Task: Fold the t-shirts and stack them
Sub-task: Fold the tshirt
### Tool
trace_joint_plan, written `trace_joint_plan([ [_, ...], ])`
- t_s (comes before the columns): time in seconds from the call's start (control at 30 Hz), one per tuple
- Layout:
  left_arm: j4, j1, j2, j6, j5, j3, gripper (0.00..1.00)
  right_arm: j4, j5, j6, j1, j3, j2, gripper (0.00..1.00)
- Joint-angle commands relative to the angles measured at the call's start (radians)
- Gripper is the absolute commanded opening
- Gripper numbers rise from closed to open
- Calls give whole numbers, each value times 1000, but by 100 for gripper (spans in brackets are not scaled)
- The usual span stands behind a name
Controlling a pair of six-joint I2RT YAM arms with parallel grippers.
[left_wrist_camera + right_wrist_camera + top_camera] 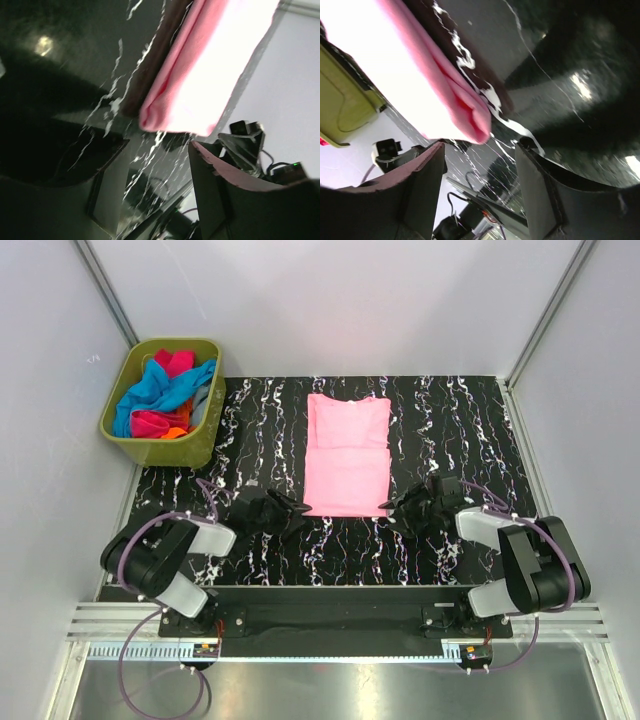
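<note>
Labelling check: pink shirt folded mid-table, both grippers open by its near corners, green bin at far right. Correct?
No. The top view shows the green bin at the far left; the pink shirt, left gripper and right gripper are as stated.

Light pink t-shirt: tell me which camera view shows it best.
Top external: the whole light pink t-shirt shows, partly folded on the table. Left wrist catches only its near left corner; right wrist only its near right corner, layers visible.
</note>
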Motion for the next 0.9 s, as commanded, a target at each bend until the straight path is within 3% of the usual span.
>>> trace_joint_plan([
  [0.0,154,-13,72,-89,-69,-15,56,54,103,17,9,-24,42,66],
  [0.53,159,-11,158,-180,-106,-18,46,105,124,54,9,-35,120,56],
  [0.63,176,-10,172,-172,-98,-20,39,106,126,47,10,-23,139,51],
  [0.67,211,-7,189,-168,-86,-23,27,106,127,31,9,-20,145,47],
  [0.73,266,15,218,-157,-60,-24,14,114,123,-2,9,6,168,25],
  [0.77,326,25,232,-142,-26,-26,0,114,117,-57,9,20,174,14],
  [0.83,387,45,258,-140,-8,-37,0,112,80,-88,7,45,180,0],
  [0.87,439,47,257,-149,5,-55,0,112,68,-107,9,45,173,0],
])
